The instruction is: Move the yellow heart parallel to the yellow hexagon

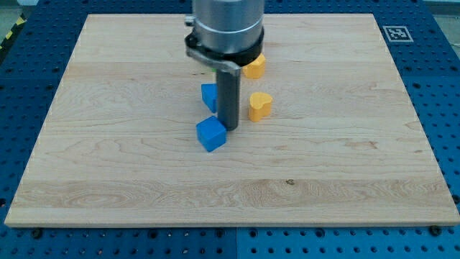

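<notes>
The yellow heart (260, 105) lies near the board's middle, just right of my rod. The yellow hexagon (254, 67) lies above it, partly hidden by the arm's body. My tip (229, 127) rests on the board left of the yellow heart and a little lower, a short gap apart. It is right beside the upper right corner of a blue cube (210, 134). A second blue block (209, 96) sits left of the rod, partly hidden behind it.
The wooden board (108, 180) lies on a blue perforated table. A black-and-white marker tag (395, 33) sits at the board's top right corner. The arm's grey body (226, 29) hangs over the top centre.
</notes>
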